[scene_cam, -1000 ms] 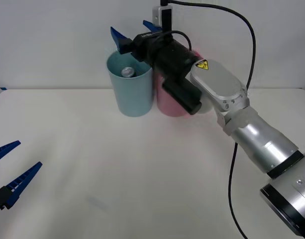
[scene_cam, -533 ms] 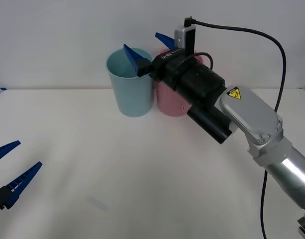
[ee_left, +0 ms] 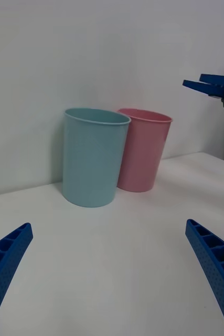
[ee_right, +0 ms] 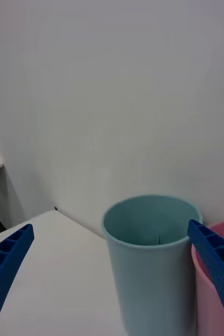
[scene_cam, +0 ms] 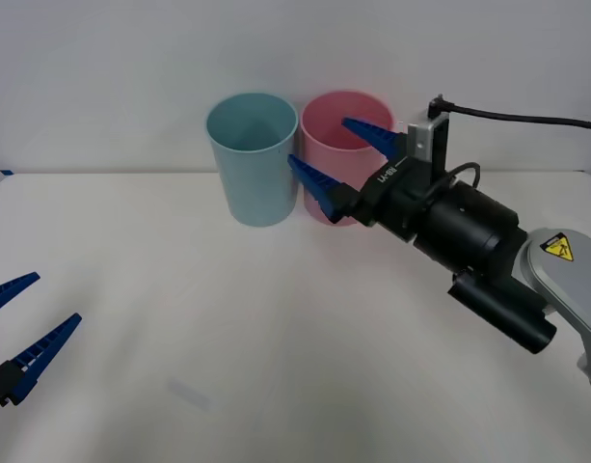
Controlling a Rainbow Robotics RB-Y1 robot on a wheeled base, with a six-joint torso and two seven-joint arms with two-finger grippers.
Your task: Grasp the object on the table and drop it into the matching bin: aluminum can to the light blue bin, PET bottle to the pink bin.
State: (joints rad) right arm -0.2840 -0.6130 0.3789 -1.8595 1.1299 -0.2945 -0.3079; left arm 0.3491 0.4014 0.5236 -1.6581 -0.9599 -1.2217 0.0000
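The right gripper (scene_cam: 343,159) hangs in the air over the wide flat white table (scene_cam: 276,318), in front of the tall round pink plastic bin (scene_cam: 345,116), with its two ribbed blue fingers (scene_cam: 319,188) spread wide and nothing between them. One finger crosses the pink bin's rim in the front view and the other reaches toward the gap between the two bins. The black wrist body and silver arm run back from it to the right edge of that view.

The tall round light blue plastic bin (scene_cam: 254,154) stands upright at the far side of the table, just beside the pink bin, the two touching or nearly so (the left wrist view shows them side by side with their walls meeting low down). From the right wrist view the light blue bin (ee_right: 149,252) sits between that gripper's spread fingers (ee_right: 216,262), with the pink bin's rim (ee_right: 209,262) at the edge; the inside of the light blue bin is visible near the rim only, and its bottom cannot be seen, so whether the small dark aluminum can lies there cannot be told.

The left gripper (scene_cam: 20,323) is held in the air at the near left corner of the table, well apart from the bins, its blue fingers also spread wide and holding nothing. In its own view the fingers (ee_left: 7,257) stand at the two corners with the bare tabletop between them
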